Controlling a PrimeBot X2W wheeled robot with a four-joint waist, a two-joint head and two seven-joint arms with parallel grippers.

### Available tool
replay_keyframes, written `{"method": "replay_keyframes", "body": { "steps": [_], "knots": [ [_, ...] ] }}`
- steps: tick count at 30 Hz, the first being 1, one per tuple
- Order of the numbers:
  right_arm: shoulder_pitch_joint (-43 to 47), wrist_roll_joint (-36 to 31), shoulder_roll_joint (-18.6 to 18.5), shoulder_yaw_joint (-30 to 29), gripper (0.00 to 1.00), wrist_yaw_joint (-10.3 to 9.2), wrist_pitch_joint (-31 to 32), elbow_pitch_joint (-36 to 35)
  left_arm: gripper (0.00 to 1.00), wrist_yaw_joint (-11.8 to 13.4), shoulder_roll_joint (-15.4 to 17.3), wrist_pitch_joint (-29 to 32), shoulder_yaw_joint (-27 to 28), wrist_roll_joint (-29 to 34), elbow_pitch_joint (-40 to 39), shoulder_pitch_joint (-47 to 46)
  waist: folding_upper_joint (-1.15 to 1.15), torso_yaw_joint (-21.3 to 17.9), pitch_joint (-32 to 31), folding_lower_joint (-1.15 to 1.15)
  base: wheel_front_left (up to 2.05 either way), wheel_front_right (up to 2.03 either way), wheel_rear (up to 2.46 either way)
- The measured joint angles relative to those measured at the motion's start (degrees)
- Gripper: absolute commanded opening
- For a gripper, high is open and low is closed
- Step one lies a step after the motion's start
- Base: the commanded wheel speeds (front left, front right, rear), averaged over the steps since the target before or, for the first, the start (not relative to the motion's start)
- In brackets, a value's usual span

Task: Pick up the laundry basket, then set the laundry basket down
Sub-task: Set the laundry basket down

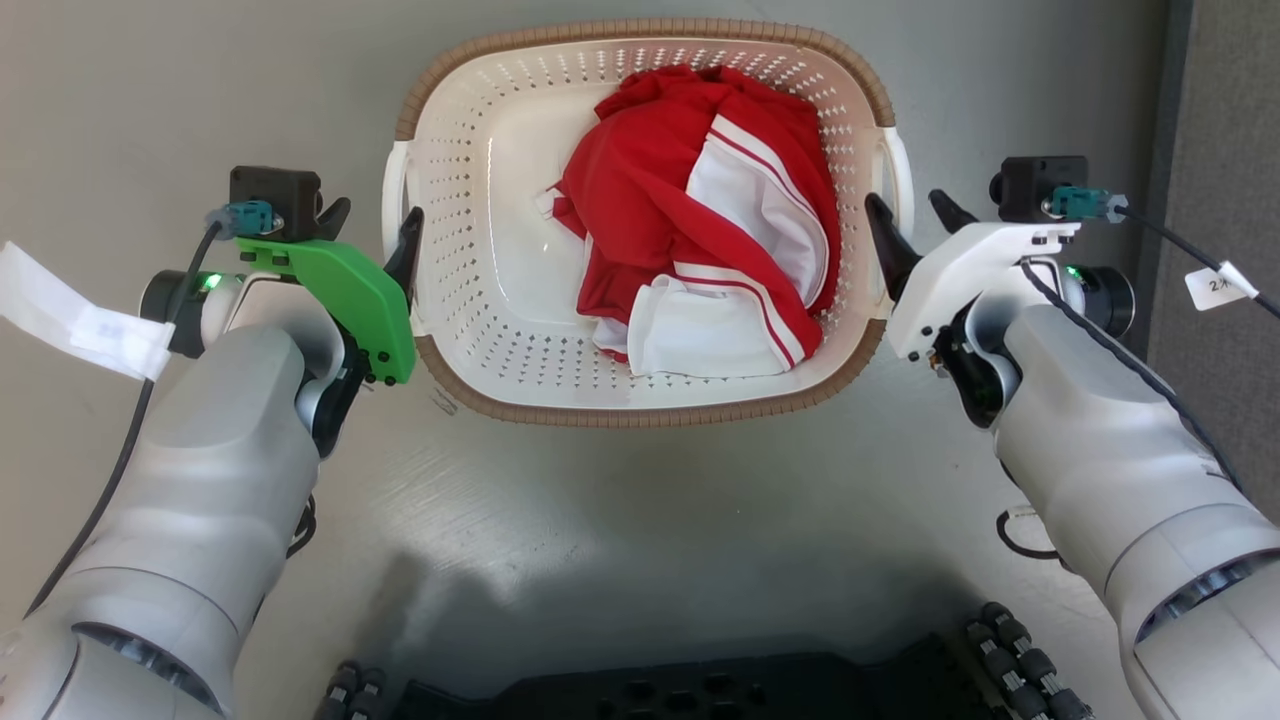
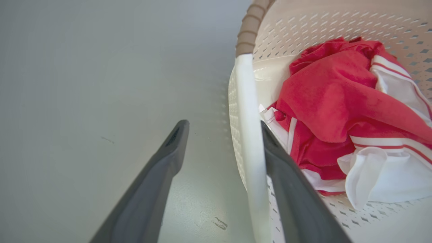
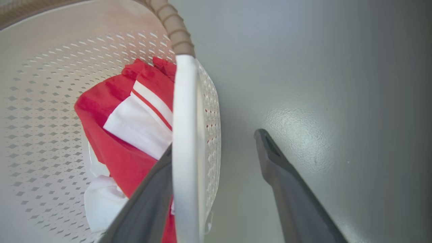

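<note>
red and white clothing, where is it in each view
Head view: red and white clothing upper middle, in the laundry basket's right half.
Left wrist view: right side, beyond the left handle.
Right wrist view: left of centre, behind the right handle.
Shared landmark: the brown rim.

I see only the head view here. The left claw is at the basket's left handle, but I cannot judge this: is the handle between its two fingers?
Observer: Yes. In the left wrist view the left claw straddles the laundry basket's white left handle, one finger inside and one outside.
Operator: Does the outside finger touch the handle?
Observer: No. Bare floor shows between the outer finger and the handle.
Operator: And on the right side?
Observer: In the right wrist view the right claw is open the same way: the inner finger is close beside the right handle, and the other finger is apart.
</note>
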Motion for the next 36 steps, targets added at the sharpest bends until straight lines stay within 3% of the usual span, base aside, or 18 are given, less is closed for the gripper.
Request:
{"method": "replay_keyframes", "body": {
  "steps": [13,26,36],
  "knots": [
    [2.93,1.08,0.21,-0.59,1.0,0.7,-0.85,-1.04,1.0,0.01,0.1,-2.03,-0.78,-0.74,-0.16,2.09,0.0,0.36,-4.0,0.0,0.0,0.0,0.0],
    [6.69,1.0,0.16,-1.65,1.0,0.6,-1.09,-4.45,1.0,0.0,1.2,-3.02,-0.93,-0.11,-2.2,6.86,0.0,-0.03,-12.78,0.0,0.0,0.0,0.0],
    [10.26,-0.6,-0.65,-3.91,1.0,-1.32,-1.19,-10.42,1.0,1.85,3.74,-3.03,5.31,1.85,-10.43,8.28,0.0,-0.3,-19.18,0.0,0.0,0.0,0.0]
  ]
}}
